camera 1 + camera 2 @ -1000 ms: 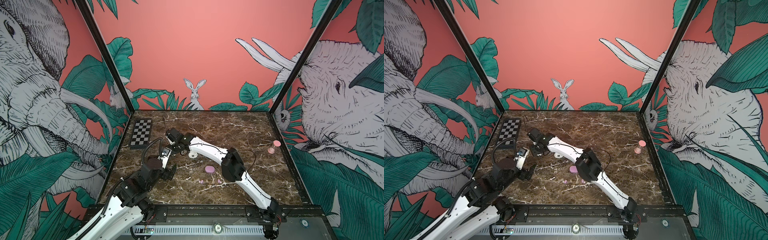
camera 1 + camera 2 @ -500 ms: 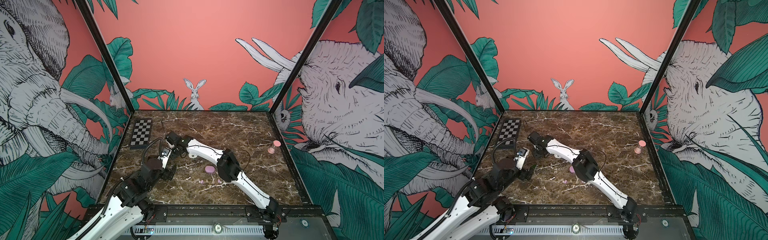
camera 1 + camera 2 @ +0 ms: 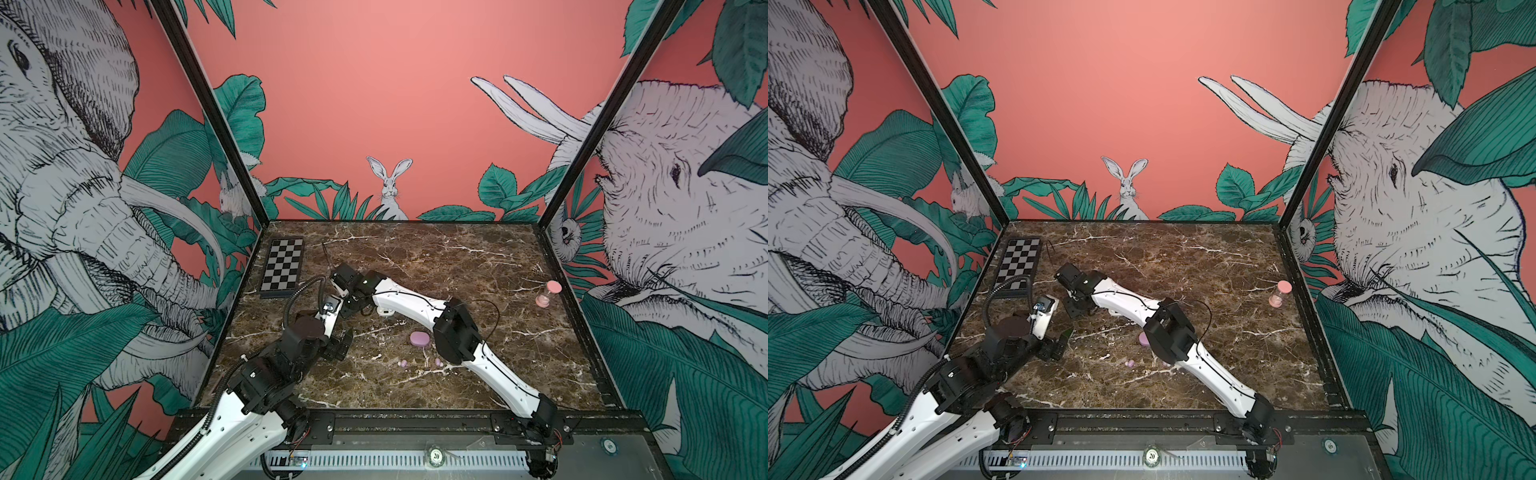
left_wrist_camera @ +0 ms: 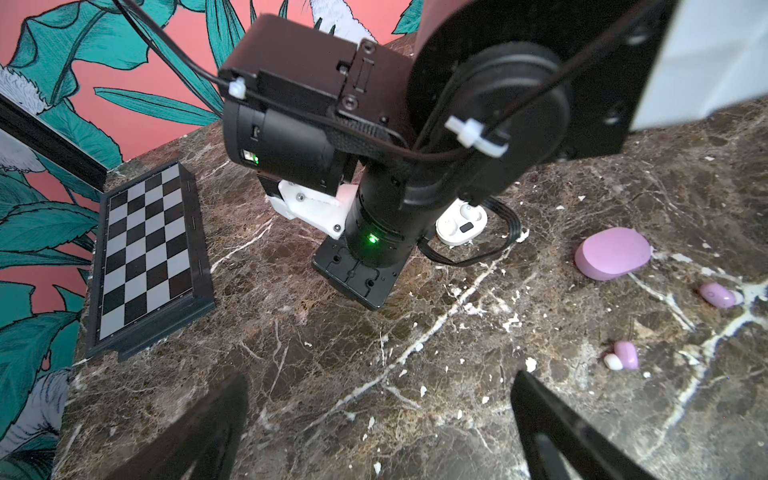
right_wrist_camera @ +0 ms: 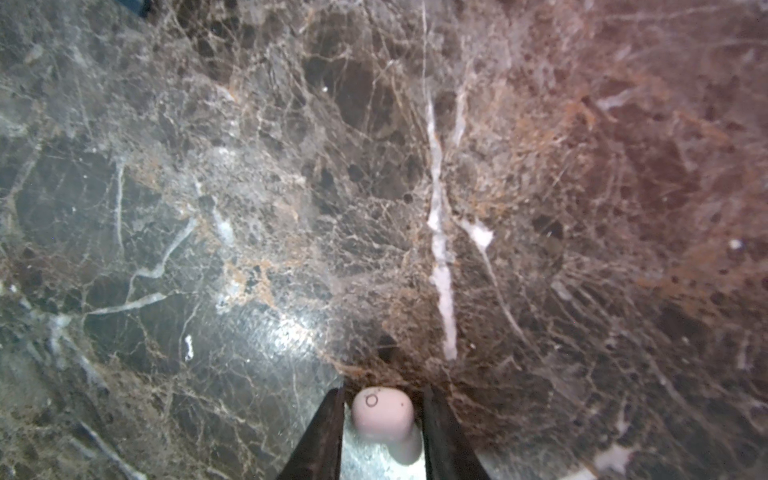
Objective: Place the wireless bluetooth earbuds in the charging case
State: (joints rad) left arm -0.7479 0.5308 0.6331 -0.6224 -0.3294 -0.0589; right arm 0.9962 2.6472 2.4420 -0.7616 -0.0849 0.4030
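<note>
White earbud [image 5: 382,415] between right fingers [image 5: 320,436], right arm [image 3: 409,300] stretched low across table [image 3: 478,257]

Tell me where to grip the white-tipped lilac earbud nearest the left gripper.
I'd take the lilac earbud by its rounded body, not the white tip. Come straight down, jaws across its short width: it lies on the marble table with the tip sticking out sideways.

We see a brown marble table [image 3: 457,257] carrying a chessboard [image 3: 282,268] at its far left corner, an open white case [image 4: 461,222], a closed purple case [image 3: 419,338] (two purple earbuds [image 3: 402,363] lie near it) and a pink hourglass [image 3: 547,293] by the right edge.
</note>
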